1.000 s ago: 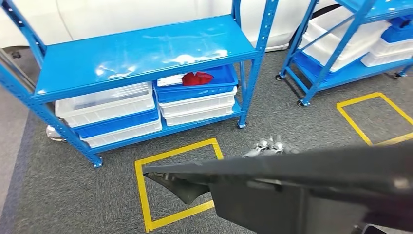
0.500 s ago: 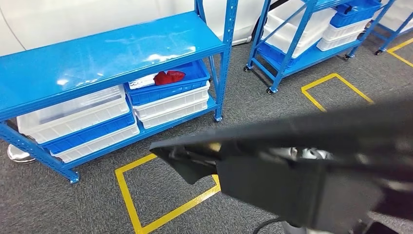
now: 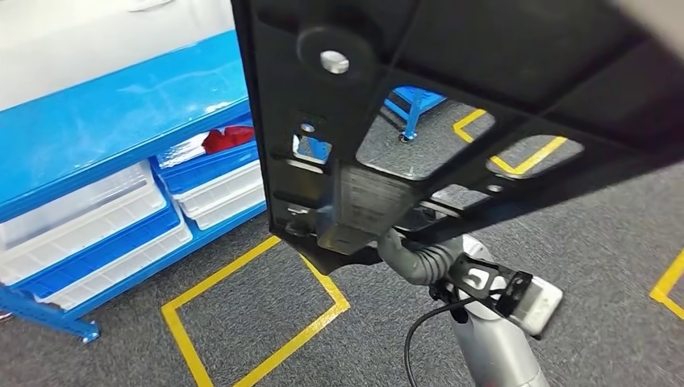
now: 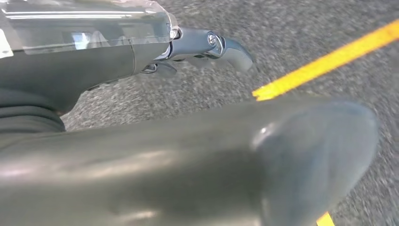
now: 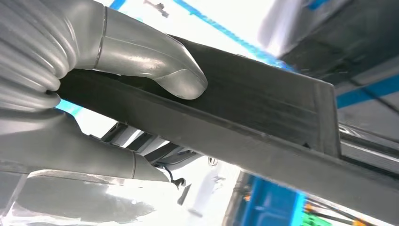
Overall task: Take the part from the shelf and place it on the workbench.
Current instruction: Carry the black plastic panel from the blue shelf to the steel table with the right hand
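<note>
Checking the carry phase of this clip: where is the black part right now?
The black part is held up close before the head camera, across the top and right of that view, over grey carpet right of the blue shelf; the right hand grips its edge.

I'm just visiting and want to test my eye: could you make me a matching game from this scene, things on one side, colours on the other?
Things:
1. part
2. shelf
3. floor tape
4. item in the bin

Colours:
A. yellow
B. red
C. black
D. blue

Pairs: 1-C, 2-D, 3-A, 4-B
</note>
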You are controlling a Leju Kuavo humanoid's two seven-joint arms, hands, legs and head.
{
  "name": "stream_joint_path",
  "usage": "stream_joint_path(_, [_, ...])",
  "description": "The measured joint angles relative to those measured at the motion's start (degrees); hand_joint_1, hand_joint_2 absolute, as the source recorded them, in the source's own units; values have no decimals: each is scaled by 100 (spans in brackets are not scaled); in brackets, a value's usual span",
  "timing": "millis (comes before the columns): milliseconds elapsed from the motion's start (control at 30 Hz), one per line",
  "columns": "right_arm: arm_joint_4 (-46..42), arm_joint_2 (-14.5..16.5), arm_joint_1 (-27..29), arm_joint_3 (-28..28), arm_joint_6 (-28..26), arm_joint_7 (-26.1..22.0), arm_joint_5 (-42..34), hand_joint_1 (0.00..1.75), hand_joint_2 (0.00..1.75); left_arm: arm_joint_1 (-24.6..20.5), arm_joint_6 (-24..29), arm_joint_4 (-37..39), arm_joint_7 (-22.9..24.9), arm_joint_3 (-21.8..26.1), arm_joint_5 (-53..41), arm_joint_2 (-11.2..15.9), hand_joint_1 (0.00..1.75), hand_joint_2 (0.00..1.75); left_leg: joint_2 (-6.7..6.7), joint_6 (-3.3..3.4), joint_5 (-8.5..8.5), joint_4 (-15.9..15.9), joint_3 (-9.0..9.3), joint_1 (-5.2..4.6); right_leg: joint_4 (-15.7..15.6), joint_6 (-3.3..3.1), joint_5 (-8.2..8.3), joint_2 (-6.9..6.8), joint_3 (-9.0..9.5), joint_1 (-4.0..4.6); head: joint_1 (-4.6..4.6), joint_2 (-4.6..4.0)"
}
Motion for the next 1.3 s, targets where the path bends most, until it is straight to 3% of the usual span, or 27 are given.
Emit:
stream_joint_path(33, [143,1,-85,73,-62,19,152,175,175,-1,-14,1,-21,-3,-20,3,0,0,-123,20,182,-391,165,6,23,16,-7,73,-8,6,1,0])
stream_joint_path(100, [506,4,-282,281,-197,59,453,175,175,-10,-59,1,-64,-13,-69,9,0,0,-312,51,330,-906,382,15,66,74,-5,224,-66,-2,1,0])
stream_joint_path(133, [690,5,-362,387,-256,66,558,175,175,-19,-82,2,-77,-18,-85,13,0,0,-343,69,310,-975,405,11,72,113,8,287,-101,-10,1,0])
stream_joint_path(200, [967,6,-458,528,-324,62,641,175,175,-43,-111,3,-89,-25,-98,5,0,0,-239,124,330,-1024,410,28,68,187,31,349,-145,-16,1,-1])
stream_joint_path(267, [1151,5,-555,596,-353,48,656,175,175,-54,-125,5,-95,-29,-100,0,0,0,-110,194,364,-1073,425,55,297,254,-113,98,-265,6,2,0])
stream_joint_path(333, [1288,5,-652,659,-374,39,657,175,175,-39,-128,6,-104,-31,-101,4,0,0,28,235,367,-1091,431,42,953,311,-444,-246,-590,-9,3,0])
stream_joint_path(400, [1424,7,-701,734,-406,40,675,175,175,-23,-128,6,-127,-29,-100,6,0,0,169,241,353,-1086,431,29,1576,350,-647,-349,-913,-43,2,-1])
stream_joint_path(433, [1505,7,-729,778,-434,43,695,175,175,-24,-129,6,-140,-29,-99,7,0,0,240,237,345,-1084,436,28,1628,358,-600,-367,-948,-53,2,0])
stream_joint_path(467, [1593,7,-769,827,-474,44,713,175,175,-30,-131,6,-152,-28,-96,8,0,0,307,229,334,-1081,445,28,1457,356,-460,-390,-869,-59,2,0])
stream_joint_path(500, [1679,9,-818,876,-519,38,716,175,175,-37,-132,6,-158,-28,-87,8,0,0,369,216,320,-1080,462,26,1094,337,-256,-452,-685,-57,2,0])
stream_joint_path(567, [1814,26,-930,947,-596,8,645,175,175,-45,-128,6,-162,-28,-62,8,0,0,480,175,288,-1073,494,6,333,259,21,-696,-304,-1,2,0])
stream_joint_path(633, [1891,47,-1025,977,-638,-40,488,175,175,-40,-107,6,-163,-23,-45,15,0,0,594,117,264,-1073,514,-22,46,170,59,-800,-189,63,2,0])
stream_joint_path(700, [1920,49,-1054,963,-676,-78,303,175,175,-43,-87,6,-162,-17,-45,25,0,0,691,52,238,-1083,535,-30,16,96,79,-665,-198,60,2,-1])
stream_joint_path(767, [1900,43,-1047,901,-706,-95,114,175,175,-48,-85,6,-159,-16,-51,47,0,0,529,1,91,-916,493,-14,-39,26,112,-538,-172,24,1,0])
stream_joint_path(833, [1830,49,-1027,817,-703,-99,-74,175,175,-25,-77,6,-147,-13,-51,78,0,0,226,-25,-254,-302,234,5,-62,-24,127,-407,-158,9,1,0])
stream_joint_path(867, [1784,53,-1005,775,-694,-98,-149,175,175,-4,-69,6,-137,-9,-50,92,0,0,141,-35,-428,103,43,8,-60,-38,127,-331,-158,12,1,-1])
stream_joint_path(900, [1736,55,-974,736,-686,-95,-197,175,175,13,-59,6,-126,-6,-51,109,0,0,102,-45,-521,419,-116,9,-55,-44,125,-247,-157,16,2,-1])
stream_joint_path(933, [1688,55,-937,696,-683,-90,-227,175,175,23,-52,6,-115,-4,-57,126,0,0,87,-52,-499,549,-198,10,-46,-44,123,-162,-156,17,2,0])
stream_joint_path(967, [1638,55,-898,653,-685,-85,-253,175,175,25,-48,6,-101,-4,-66,141,0,0,78,-55,-366,458,-182,14,-31,-37,118,-76,-155,14,2,0])
stream_joint_path(1000, [1581,55,-862,605,-691,-83,-278,175,175,23,-47,6,-85,-4,-75,156,0,0,41,-56,-149,157,-68,22,-8,-23,108,6,-154,7,2,0])
stream_joint_path(1067, [1445,55,-803,479,-704,-96,-344,175,175,26,-45,6,-39,-4,-86,180,0,0,-243,-46,184,-589,246,64,68,26,76,159,-188,-2,2,0])
stream_joint_path(1133, [1294,49,-736,324,-705,-113,-419,175,175,34,-45,7,28,-1,-80,193,0,0,-468,-12,242,-925,392,80,118,99,73,295,-260,-12,1,1])
stream_joint_path(1200, [1114,22,-621,129,-680,-117,-505,175,175,32,-66,8,100,4,-62,193,0,0,-391,54,241,-951,400,70,109,180,99,425,-302,-28,0,-1])
stream_joint_path(1233, [994,1,-549,7,-647,-120,-542,175,175,26,-90,9,137,7,-54,190,0,0,-328,93,253,-976,416,76,126,215,88,392,-316,-24,2,-1])
stream_joint_path(1300, [732,-33,-421,-226,-564,-127,-566,175,175,22,-153,10,197,14,-69,182,0,0,-176,171,271,-1029,455,91,436,273,-96,92,-463,-14,2,0])
